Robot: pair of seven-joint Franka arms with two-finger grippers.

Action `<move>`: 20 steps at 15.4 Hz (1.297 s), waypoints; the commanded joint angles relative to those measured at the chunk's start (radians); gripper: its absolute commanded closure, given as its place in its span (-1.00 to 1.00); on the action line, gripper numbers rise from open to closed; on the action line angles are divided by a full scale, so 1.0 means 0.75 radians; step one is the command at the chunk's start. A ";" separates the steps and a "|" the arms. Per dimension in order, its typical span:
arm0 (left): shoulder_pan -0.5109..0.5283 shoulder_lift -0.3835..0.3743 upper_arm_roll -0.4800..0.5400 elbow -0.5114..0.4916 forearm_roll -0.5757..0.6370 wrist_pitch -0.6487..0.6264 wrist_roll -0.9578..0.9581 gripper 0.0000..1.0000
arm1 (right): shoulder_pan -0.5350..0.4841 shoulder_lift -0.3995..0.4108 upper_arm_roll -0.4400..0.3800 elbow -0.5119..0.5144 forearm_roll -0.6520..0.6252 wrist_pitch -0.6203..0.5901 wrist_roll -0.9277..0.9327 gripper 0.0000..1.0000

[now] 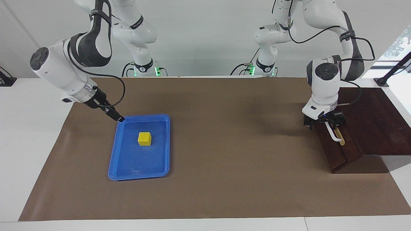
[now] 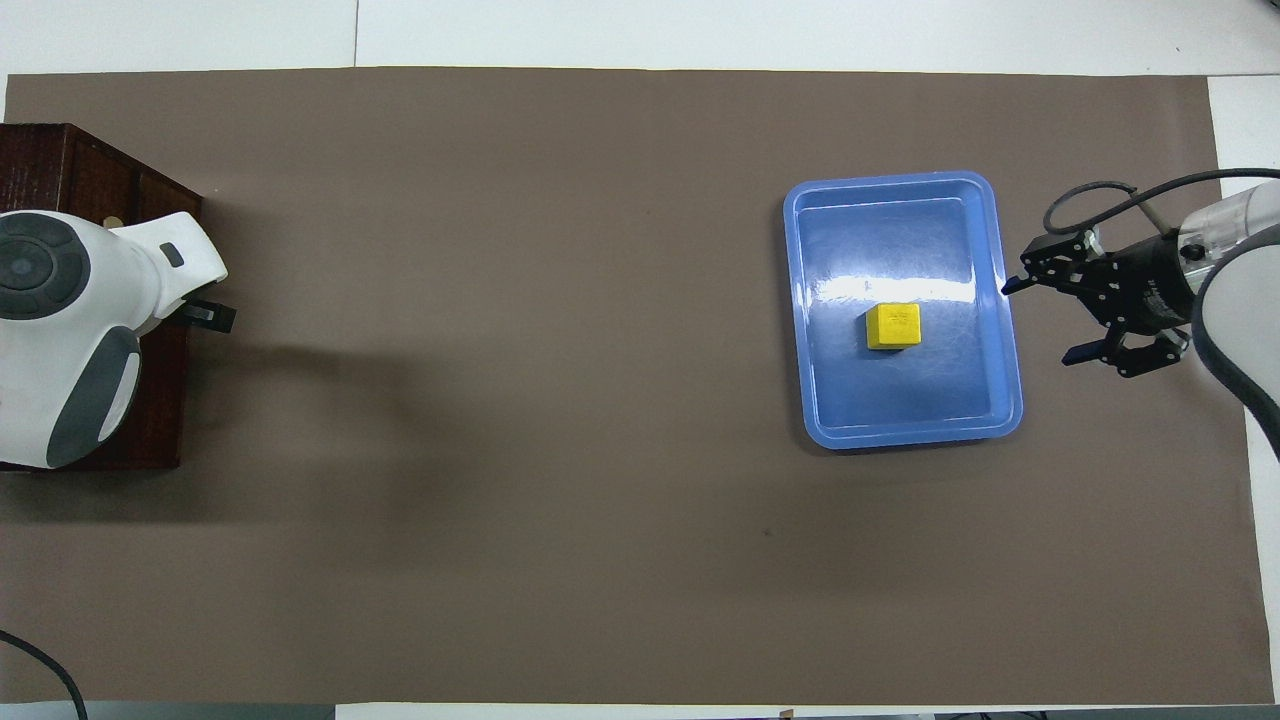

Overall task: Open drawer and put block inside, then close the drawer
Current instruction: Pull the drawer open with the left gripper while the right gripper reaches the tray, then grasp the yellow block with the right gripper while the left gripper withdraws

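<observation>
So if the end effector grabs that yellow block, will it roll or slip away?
Probably not. The block is a cube resting flat in the tray, so it should not roll. Its flat sides suit a pinch. The glossy tray floor may let it slide if nudged.

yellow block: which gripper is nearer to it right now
Right. The right gripper is open beside the blue tray holding the yellow block. The left gripper is open at the drawer's handle, at the left arm's end of the table.
</observation>
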 commanded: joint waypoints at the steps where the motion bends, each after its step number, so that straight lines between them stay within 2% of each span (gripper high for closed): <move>1: -0.037 0.016 -0.007 -0.022 0.028 0.053 -0.154 -1.00 | -0.017 -0.009 0.012 -0.161 0.178 0.192 0.165 -1.00; 3: -0.096 0.041 -0.009 -0.014 0.028 0.053 -0.252 -1.00 | -0.009 0.024 0.012 -0.196 0.315 0.287 0.279 -1.00; 6: -0.205 0.059 -0.013 -0.002 0.024 0.029 -0.445 -1.00 | -0.003 0.132 0.014 -0.192 0.354 0.365 0.280 -1.00; 10: -0.315 0.057 -0.015 0.033 -0.072 -0.053 -0.459 -1.00 | 0.001 0.251 0.014 -0.151 0.550 0.365 0.298 -1.00; 18: -0.377 0.061 -0.013 0.084 -0.095 -0.172 -0.492 -1.00 | 0.024 0.316 0.012 -0.151 0.573 0.381 0.229 -1.00; 19: -0.371 0.061 -0.013 0.137 -0.103 -0.210 -0.490 -1.00 | 0.024 0.316 0.014 -0.151 0.573 0.385 0.229 -1.00; 20: -0.371 0.065 -0.015 0.231 -0.164 -0.320 -0.492 -1.00 | 0.024 0.316 0.014 -0.151 0.573 0.389 0.229 -1.00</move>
